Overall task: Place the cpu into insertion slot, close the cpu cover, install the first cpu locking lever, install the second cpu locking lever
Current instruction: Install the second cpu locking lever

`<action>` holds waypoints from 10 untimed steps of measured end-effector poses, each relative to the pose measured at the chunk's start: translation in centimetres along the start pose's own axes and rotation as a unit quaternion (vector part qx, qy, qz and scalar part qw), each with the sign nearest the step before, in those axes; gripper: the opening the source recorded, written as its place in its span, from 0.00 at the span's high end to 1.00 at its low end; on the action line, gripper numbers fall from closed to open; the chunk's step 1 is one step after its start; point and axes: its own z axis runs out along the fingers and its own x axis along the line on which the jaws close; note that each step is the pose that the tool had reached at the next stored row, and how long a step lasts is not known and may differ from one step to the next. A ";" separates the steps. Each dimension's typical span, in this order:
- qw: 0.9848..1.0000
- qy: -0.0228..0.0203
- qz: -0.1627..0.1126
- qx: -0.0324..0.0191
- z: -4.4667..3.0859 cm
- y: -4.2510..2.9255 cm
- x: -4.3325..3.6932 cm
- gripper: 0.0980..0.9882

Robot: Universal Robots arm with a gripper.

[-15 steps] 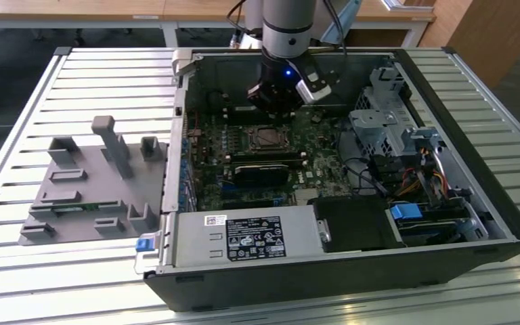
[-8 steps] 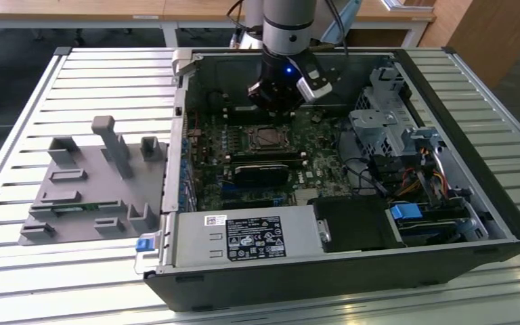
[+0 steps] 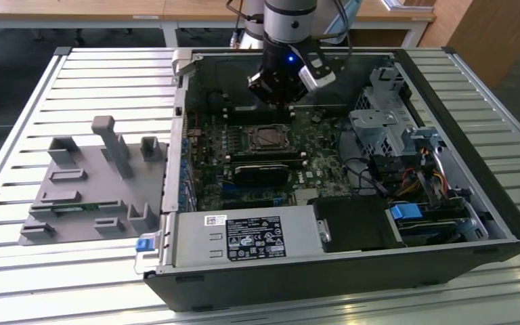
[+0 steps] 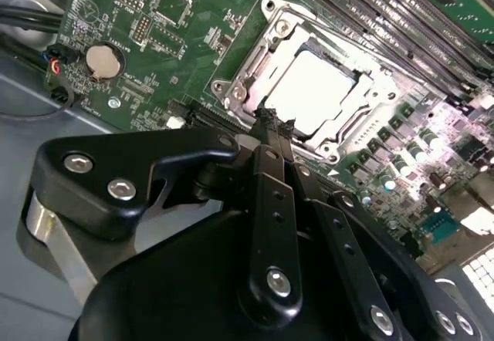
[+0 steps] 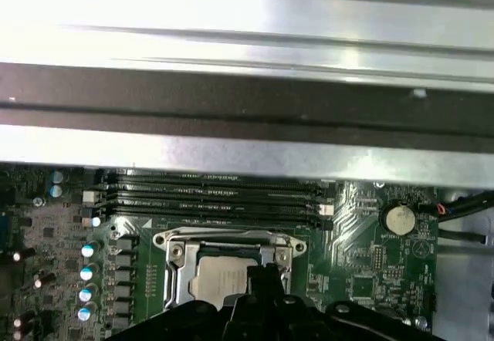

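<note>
The insertion slot (image 3: 267, 137) sits in the green board inside the open computer case. The pale cpu (image 4: 318, 90) lies flat in it, also seen in the first wrist view as the cpu (image 5: 218, 283). The silvery cpu cover (image 4: 248, 62) lies down around the chip, framing it, and appears as the cpu cover (image 5: 176, 268) in the first wrist view. My gripper (image 4: 275, 120) hangs just over the socket's edge, its black fingers pressed together. In the exterior view my gripper (image 3: 281, 95) is above the board, just behind the socket.
A grey parts fixture (image 3: 89, 183) stands on the slatted table at the exterior view's left. Memory slots (image 5: 208, 194) run beside the socket, with a coin battery (image 4: 103, 59) nearby. A power supply box (image 3: 242, 237), drive cage (image 3: 386, 128) and cables crowd the case.
</note>
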 end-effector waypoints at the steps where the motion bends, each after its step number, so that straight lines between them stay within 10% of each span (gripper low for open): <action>1: 1.000 0.000 0.000 0.000 -0.01 -0.13 0.01 0.99; 10: 1.000 0.000 0.000 0.000 -0.05 -2.19 0.07 0.99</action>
